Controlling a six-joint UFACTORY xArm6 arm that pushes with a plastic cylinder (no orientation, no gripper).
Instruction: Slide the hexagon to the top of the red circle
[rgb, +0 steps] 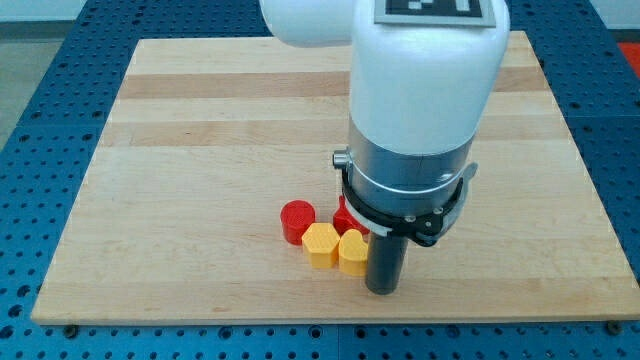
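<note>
Four blocks sit clustered low on the tabletop (200, 150), a little toward the view's right of centre. Red circle (297, 221) is at the view's left of the group. Yellow hexagon (321, 245) lies at about 4 o'clock from the red circle, touching or just beside it. Yellow heart (352, 251) sits at 3 o'clock from the hexagon, pressed against it. Second red block (345, 215) lies at 12 o'clock from the heart, mostly hidden by the arm; shape cannot be told.

Hexagon is squat, no clear long axis; one flat side faces the view's bottom. Which way it points cannot be told beyond that.

Tool is a plain dark rod, nothing to clench or release, holding nothing. My tip (384, 290) rests at about 4 o'clock from the heart, just beside it, with the heart between it and the hexagon. Whether it touches the heart cannot be told.
</note>
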